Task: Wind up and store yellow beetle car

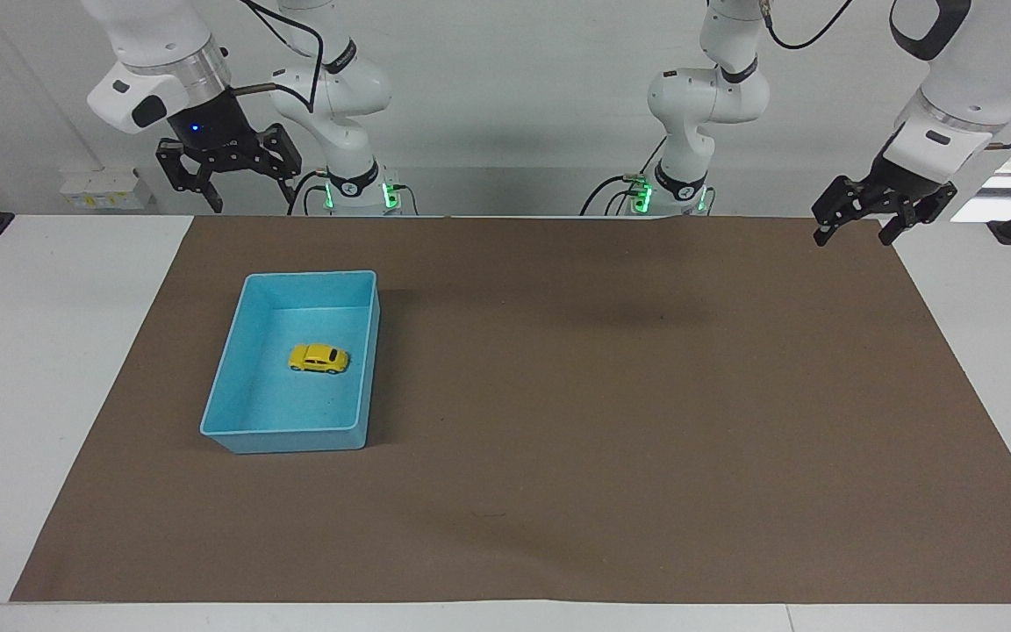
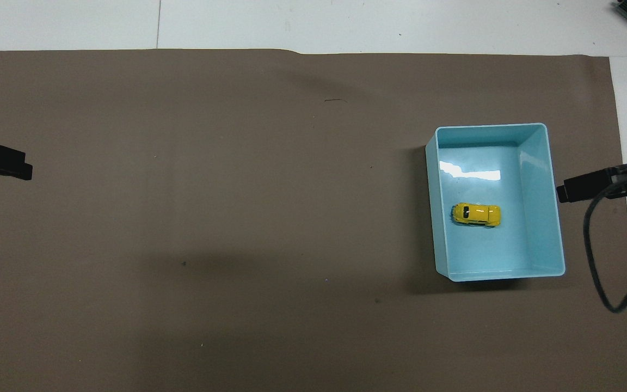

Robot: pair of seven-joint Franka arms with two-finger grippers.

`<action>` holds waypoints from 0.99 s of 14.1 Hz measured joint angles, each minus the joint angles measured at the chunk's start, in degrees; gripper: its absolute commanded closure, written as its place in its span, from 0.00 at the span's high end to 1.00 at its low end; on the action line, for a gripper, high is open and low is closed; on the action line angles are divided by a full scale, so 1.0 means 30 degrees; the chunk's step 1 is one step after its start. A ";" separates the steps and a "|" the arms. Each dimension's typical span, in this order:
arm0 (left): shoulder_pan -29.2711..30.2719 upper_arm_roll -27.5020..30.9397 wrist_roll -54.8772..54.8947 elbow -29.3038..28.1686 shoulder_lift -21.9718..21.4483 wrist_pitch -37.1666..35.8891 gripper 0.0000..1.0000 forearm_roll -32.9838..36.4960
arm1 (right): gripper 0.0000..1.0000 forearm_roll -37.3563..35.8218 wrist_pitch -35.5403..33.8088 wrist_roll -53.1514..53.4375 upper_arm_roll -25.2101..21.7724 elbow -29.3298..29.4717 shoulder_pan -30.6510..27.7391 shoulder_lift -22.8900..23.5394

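The yellow beetle car [image 1: 319, 358] lies inside the light blue tray [image 1: 223, 393]. The right gripper [image 1: 223, 180] and left gripper [image 1: 858, 226] are raised, open, empty. Risk noted: unwound storage, or tray walls obstructing regrasp.

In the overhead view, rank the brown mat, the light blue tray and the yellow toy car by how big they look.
Largest to smallest, overhead view:
1. Brown paper mat, covering most of the table.
2. Light blue rectangular plastic tray, resting on the mat toward the right arm's end.
3. Tiny yellow beetle-shaped toy car, sitting inside the tray.
No near ties.
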 measured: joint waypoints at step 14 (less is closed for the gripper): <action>0.0000 0.0000 0.0001 0.0000 0.0000 0.0000 1.00 0.0000 | 1.00 -0.0033 -0.0593 0.0383 -0.0844 0.0031 -0.0209 -0.0633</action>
